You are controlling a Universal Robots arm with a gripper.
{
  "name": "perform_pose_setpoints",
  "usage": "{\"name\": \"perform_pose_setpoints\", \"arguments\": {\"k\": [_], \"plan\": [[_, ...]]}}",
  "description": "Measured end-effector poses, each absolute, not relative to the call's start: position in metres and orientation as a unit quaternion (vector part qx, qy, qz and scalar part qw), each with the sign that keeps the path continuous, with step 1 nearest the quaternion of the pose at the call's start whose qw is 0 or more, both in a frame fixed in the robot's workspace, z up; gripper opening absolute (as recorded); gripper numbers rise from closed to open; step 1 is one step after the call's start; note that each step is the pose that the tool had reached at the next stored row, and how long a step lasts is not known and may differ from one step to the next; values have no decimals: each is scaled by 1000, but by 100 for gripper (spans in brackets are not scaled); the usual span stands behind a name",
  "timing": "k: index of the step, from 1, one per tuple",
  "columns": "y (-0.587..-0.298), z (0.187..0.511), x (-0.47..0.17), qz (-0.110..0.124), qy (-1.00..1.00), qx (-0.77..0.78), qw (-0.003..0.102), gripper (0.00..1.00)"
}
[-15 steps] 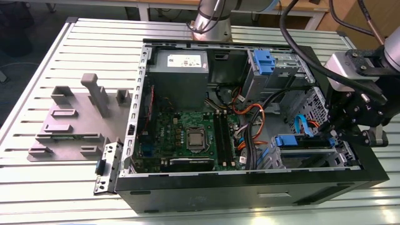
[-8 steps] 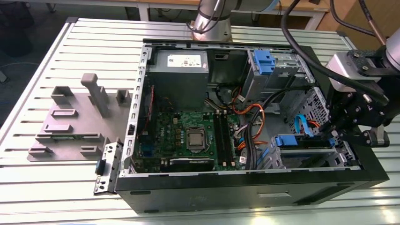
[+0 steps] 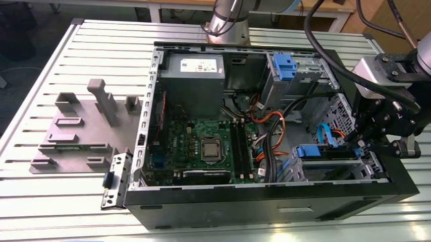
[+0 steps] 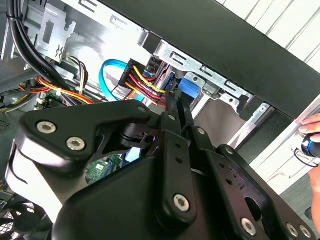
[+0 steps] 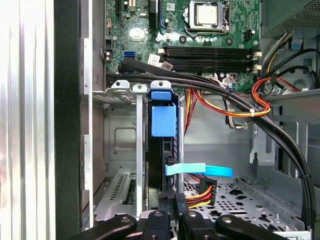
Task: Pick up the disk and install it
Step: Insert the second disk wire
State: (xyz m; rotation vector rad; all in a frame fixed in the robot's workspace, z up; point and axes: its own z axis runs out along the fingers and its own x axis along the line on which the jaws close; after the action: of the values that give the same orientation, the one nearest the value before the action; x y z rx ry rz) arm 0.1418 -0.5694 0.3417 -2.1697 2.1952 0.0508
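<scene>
Disk (image 5: 163, 131) sits edge-on in the case's drive cage (image 5: 123, 150), apparently seated. Fingers (image 5: 172, 200) pressed together at its rear edge, beside the power connector (image 5: 199, 192); release left.

We see the blue end tab (image 5: 163, 119) and dark edge of the disk (image 5: 166, 150) in the first wrist view; its body sits edge-on in the drive cage (image 5: 125, 145), label hidden. The gripper (image 5: 172, 200) is cut off by that frame's bottom edge. In the second wrist view its fingertips are in view, close together beside the power connector. At that view's right edge, a hand (image 4: 312, 131) is cropped.
</scene>
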Motion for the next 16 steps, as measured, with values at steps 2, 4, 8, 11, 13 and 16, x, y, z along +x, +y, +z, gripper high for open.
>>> {"name": "perform_pose_setpoints", "arguments": {"k": [2,4,8,11,13,16], "plan": [[-569,342,142,16,711,-703,27,17],[-569,342,142,16,711,-703,27,24],[-569,342,142,16,711,-703,27,24],[-569,342,143,16,711,-703,27,24],[-569,342,144,16,711,-703,27,24],[-569,342,144,16,711,-703,27,24]]}}
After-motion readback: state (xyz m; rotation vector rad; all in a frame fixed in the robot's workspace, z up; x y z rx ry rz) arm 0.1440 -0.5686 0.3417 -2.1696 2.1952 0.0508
